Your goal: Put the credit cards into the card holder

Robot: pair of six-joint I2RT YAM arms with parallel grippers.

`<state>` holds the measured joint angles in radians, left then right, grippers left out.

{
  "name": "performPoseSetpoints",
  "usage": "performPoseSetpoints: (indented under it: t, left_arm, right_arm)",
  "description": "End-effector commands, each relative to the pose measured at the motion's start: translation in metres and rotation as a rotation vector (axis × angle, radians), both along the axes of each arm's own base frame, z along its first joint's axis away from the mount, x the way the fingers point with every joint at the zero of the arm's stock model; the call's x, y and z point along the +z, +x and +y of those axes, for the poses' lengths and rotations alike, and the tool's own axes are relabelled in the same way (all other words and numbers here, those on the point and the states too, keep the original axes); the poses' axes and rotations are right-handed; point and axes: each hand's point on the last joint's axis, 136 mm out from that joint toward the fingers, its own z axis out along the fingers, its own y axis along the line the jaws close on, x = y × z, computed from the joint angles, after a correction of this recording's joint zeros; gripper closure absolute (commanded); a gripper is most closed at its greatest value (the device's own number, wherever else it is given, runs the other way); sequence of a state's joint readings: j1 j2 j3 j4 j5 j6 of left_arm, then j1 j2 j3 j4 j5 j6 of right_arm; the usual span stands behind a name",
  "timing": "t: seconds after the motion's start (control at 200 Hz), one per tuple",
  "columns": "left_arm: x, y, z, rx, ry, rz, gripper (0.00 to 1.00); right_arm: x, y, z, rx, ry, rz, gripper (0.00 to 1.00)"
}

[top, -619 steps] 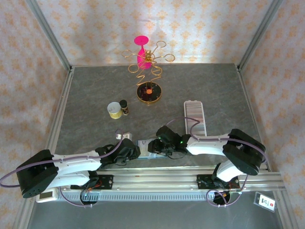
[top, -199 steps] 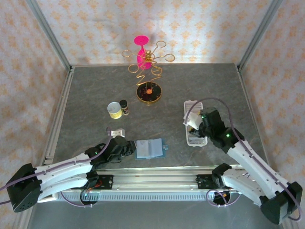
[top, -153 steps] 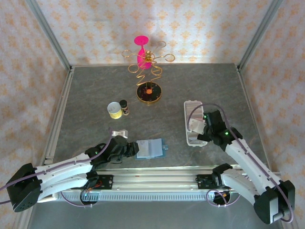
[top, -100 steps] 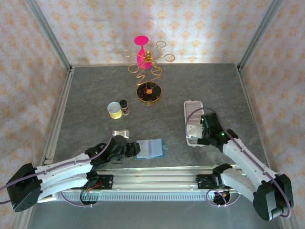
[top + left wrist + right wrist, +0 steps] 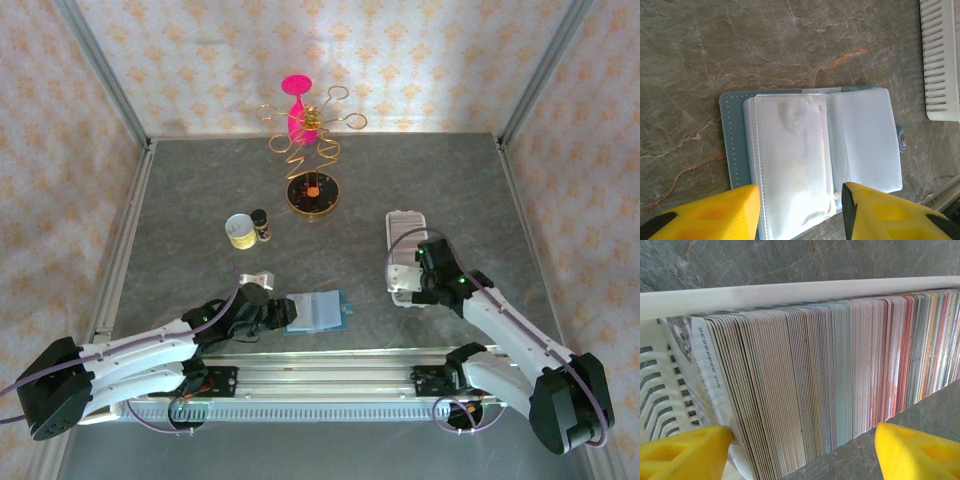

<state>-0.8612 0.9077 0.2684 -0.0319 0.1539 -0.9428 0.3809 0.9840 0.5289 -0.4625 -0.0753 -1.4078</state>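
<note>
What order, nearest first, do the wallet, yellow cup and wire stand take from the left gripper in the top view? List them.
1. Wallet: lying open just to the right of the left gripper.
2. Yellow cup: farther back on the table, slightly left.
3. Wire stand: farthest, toward the back wall.

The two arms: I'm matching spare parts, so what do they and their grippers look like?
The left arm and right arm have white tubular links, bulky black joint housings and a thin purple cable looping alongside. A green light glows on the right one. The left gripper and right gripper carry blocky bright-yellow fingers.
</note>
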Motion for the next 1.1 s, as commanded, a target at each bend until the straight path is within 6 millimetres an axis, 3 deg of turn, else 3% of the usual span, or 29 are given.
performPoseSetpoints:
  t: [0.0,0.295,0.36,0.491,0.566,0.621,0.866,1.096]
  left_arm:
    - [0.006,0.003,-0.005,-0.008,-0.024,-0.018,0.52]
    - [0.006,0.003,-0.005,-0.004,-0.027,-0.014,0.52]
    - [0.005,0.003,-0.005,-0.005,-0.027,-0.011,0.53]
    - [0.004,0.002,-0.005,-0.004,-0.030,-0.008,0.54]
    - [0.003,0.001,-0.004,-0.006,-0.030,-0.006,0.54]
    - [0.002,0.001,-0.004,-0.005,-0.031,-0.005,0.54]
    - [0.002,0.001,-0.005,-0.009,-0.034,-0.003,0.55]
    - [0.002,0.000,-0.006,-0.013,-0.037,-0.001,0.57]
  right_arm:
    - [-0.005,0.002,0.009,0.019,0.025,-0.002,0.23]
    - [-0.009,-0.001,0.019,0.033,0.036,0.030,0.23]
    - [-0.009,0.000,0.017,0.032,0.025,0.027,0.28]
    - [-0.002,0.002,0.018,0.023,0.031,0.015,0.49]
    - [0.001,0.002,0.017,0.017,0.030,0.011,0.51]
    - [0.003,0.002,0.015,0.015,0.027,0.004,0.59]
    - [0.005,-0.006,0.010,0.001,0.025,0.005,0.72]
    - [0.009,-0.009,0.008,-0.010,0.024,0.001,0.77]
